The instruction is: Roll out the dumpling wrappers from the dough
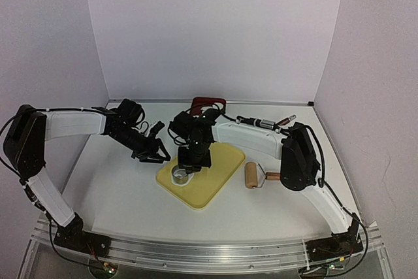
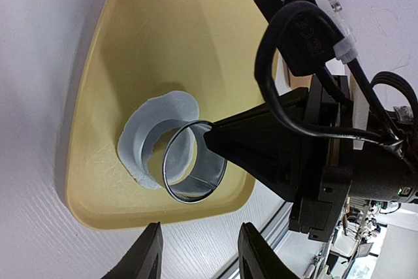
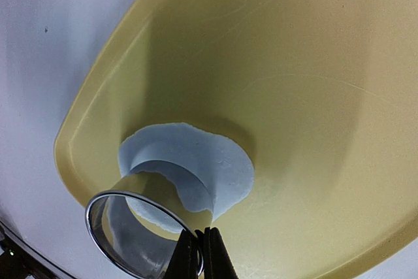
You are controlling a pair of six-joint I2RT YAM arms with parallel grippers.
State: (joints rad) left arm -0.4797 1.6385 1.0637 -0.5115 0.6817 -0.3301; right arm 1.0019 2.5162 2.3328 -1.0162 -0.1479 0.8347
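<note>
Metal ring (image 2: pixel 192 184) partly hides dough (image 3: pixel 196 155); roller (image 1: pixel 251 176) beside board (image 1: pixel 202 192).

The ring cutter (image 3: pixel 114 236) gleams: polished metal, mirror-bright at the rim. The dough (image 3: pixel 202 161) looks matt and soft, ragged along its edge. The yellow board (image 3: pixel 313 63) reads as smooth plastic with a low sheen and faint scratches. The tabletop (image 2: pixel 39 213) is matt white, finely grained. The rolling pin (image 1: pixel 251 176) shows a wooden roller. The right hand (image 3: pixel 199 256) is matt black plastic.
</note>
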